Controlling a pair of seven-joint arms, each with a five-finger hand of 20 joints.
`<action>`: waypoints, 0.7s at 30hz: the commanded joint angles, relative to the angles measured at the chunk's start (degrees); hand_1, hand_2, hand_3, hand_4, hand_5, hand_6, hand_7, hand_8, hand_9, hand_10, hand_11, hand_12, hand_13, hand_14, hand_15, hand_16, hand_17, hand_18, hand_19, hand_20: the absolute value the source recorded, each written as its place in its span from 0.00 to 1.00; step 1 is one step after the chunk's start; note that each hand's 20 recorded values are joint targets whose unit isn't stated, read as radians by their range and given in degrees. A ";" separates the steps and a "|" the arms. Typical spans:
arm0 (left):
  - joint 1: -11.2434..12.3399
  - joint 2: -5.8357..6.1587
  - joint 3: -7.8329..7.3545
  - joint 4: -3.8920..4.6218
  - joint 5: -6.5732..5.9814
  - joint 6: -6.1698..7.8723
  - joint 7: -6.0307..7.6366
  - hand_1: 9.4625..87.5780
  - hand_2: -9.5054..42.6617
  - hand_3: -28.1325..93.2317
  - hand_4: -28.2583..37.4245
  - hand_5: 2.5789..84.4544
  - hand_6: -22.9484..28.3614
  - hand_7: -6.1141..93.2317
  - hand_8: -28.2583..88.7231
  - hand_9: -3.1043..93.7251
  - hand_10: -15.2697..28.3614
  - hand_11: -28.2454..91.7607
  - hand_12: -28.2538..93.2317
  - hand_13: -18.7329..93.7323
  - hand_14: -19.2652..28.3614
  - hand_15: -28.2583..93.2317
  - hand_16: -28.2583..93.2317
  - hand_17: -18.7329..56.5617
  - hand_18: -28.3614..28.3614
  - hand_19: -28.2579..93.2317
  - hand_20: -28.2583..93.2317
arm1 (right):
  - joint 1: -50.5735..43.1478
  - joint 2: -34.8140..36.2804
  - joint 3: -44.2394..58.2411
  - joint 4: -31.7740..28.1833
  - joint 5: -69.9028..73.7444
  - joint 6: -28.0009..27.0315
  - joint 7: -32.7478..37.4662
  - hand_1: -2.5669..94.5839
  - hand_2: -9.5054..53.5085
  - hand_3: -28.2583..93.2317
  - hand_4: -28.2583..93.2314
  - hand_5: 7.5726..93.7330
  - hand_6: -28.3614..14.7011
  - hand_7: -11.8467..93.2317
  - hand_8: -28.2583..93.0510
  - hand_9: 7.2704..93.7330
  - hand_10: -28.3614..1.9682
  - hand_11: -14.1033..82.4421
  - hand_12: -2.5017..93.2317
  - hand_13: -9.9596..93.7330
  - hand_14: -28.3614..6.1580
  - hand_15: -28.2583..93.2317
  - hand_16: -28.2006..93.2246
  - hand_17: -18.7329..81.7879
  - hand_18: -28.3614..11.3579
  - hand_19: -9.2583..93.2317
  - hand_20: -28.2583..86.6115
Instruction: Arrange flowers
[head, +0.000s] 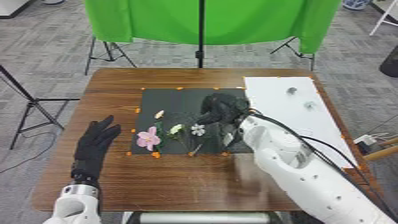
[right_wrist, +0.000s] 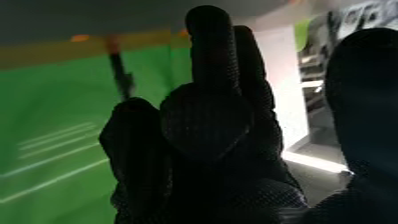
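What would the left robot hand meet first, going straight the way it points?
Seemingly nothing: ahead of the left robot hand, the way looks free over the brown wooden table, passing left of the black rectangular mat, though hand height is unclear.

- A brown wooden table (head: 191, 176) is carrying two sheets side by side.
- A dark sheet (head: 169, 100) is lying toward the middle, holding a pink flower (head: 149, 138) and paler blooms (head: 197, 130).
- A white sheet (head: 275, 102) is lying to its right, bearing two small greyish things (head: 309, 105).
- Small orange pieces (head: 155, 155) are sitting along the sheets' edges.
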 joint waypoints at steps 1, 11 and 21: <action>1.05 -0.31 -0.09 -0.01 0.21 -0.09 -0.18 0.10 0.29 0.76 0.00 0.48 0.52 0.13 0.19 0.49 0.65 0.36 0.34 0.47 0.70 0.31 0.25 0.32 0.67 0.24 0.37 | 2.82 3.32 12.38 3.13 -3.29 7.66 9.33 0.35 0.00 0.76 0.10 0.70 0.66 0.27 0.16 0.82 0.46 0.32 0.23 0.94 0.70 0.72 0.52 0.80 0.39 1.00 0.77; 0.94 -0.09 -0.13 -0.08 0.31 0.03 -0.64 0.11 0.30 0.76 0.00 0.47 0.52 0.13 0.19 0.49 0.65 0.36 0.34 0.47 0.69 0.31 0.25 0.32 0.67 0.24 0.37 | 1.07 3.74 23.42 13.18 -12.21 -3.18 17.48 0.37 0.00 0.76 0.11 0.65 0.63 0.25 0.17 0.73 0.40 0.30 0.23 0.90 0.65 0.74 0.52 0.78 0.37 1.00 0.76; 0.77 -0.05 -0.06 -0.07 0.45 -0.18 -0.94 0.11 0.30 0.75 0.00 0.47 0.52 0.13 0.19 0.48 0.65 0.36 0.34 0.47 0.70 0.31 0.25 0.32 0.67 0.24 0.37 | -2.05 0.80 26.43 19.21 -15.38 -10.86 16.28 0.35 0.00 0.75 0.12 0.59 0.63 0.23 0.17 0.66 0.37 0.28 0.24 0.86 0.59 0.76 0.51 0.75 0.34 1.00 0.75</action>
